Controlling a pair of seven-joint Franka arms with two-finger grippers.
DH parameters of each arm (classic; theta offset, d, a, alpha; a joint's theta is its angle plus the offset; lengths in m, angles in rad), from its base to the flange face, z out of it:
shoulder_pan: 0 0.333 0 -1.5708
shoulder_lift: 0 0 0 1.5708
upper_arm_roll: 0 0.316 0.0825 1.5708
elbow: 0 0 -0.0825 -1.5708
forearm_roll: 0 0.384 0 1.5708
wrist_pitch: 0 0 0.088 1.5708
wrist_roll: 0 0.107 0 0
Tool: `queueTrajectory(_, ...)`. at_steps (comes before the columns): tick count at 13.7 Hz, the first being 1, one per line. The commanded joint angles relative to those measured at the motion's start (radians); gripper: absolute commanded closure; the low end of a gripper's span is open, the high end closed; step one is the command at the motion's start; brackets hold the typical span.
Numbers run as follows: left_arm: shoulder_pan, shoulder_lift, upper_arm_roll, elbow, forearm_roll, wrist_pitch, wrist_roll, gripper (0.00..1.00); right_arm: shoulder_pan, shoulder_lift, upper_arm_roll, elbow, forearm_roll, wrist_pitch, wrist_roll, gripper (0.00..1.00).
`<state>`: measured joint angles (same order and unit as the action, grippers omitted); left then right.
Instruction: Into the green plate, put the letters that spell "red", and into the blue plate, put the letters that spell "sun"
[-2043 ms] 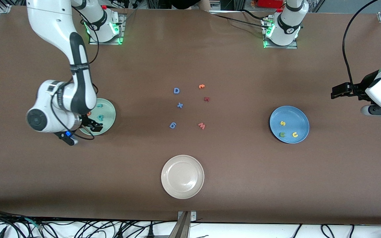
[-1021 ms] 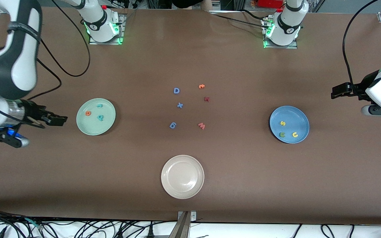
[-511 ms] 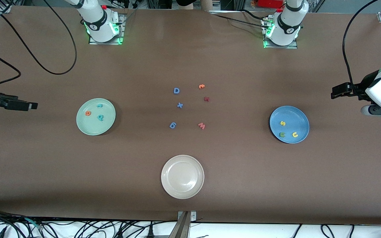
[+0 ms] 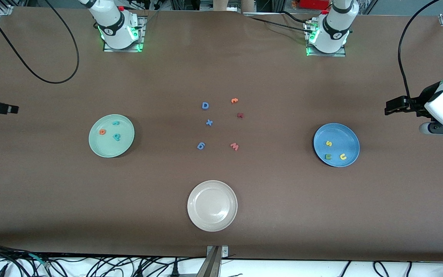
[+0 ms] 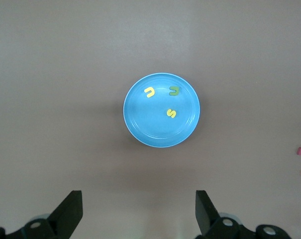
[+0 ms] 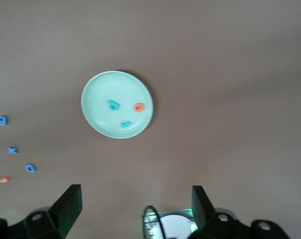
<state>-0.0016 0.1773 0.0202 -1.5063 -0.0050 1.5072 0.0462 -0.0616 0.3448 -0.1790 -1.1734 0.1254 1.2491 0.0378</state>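
The pale green plate [image 4: 108, 149] holds an orange "e" [image 4: 102, 132], a teal "r" [image 4: 116, 123] and a teal "d" [image 4: 117, 136]. In the right wrist view the green plate [image 6: 101, 92] shows the same letters. The blue plate [image 4: 345, 134] holds a yellow "s" [image 4: 328, 143], a green "n" [image 4: 328, 156] and a yellow "u" [image 4: 342, 156]. The blue plate [image 5: 157, 132] shows them too in the left wrist view. My right gripper [image 4: 13, 109] [image 6: 135, 206] hangs open and empty off the right arm's table end. My left gripper [image 4: 390, 106] [image 5: 139, 211] waits open and empty by the blue plate.
An off-white plate [image 4: 212, 221] stands near the front edge. Loose letters lie mid-table: a blue "D" [image 4: 205, 105], an orange letter [image 4: 234, 100], a dark red one [image 4: 240, 115], a blue "x" [image 4: 209, 122], a blue "6" shape [image 4: 201, 146], a pinkish "w" [image 4: 234, 146].
My right arm has drawn away from the green plate toward its end of the table, almost out of the front view. The left arm has not moved.
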Motion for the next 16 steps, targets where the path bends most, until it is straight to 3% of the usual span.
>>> queueTrajectory(1, 0.0, 0.007, 0.001, 0.021, -0.02, -0.013, 0.008, 0.0, -0.029, -0.125, 0.05, -0.161, -0.047, 0.113, 0.007, 0.02)
queueTrajectory(5, -0.001, 0.007, 0.003, 0.021, -0.02, -0.013, 0.008, 0.0, -0.029, -0.199, 0.049, -0.262, -0.053, 0.265, -0.004, 0.01)
queueTrajectory(8, -0.003, 0.007, 0.001, 0.02, -0.02, -0.013, 0.008, 0.0, -0.029, -0.243, 0.084, -0.339, -0.154, 0.39, 0.005, 0.01)
queueTrajectory(16, -0.009, 0.008, 0.001, 0.02, -0.021, -0.013, 0.008, 0.0, -0.015, -0.233, 0.098, -0.327, -0.184, 0.431, 0.013, 0.0)
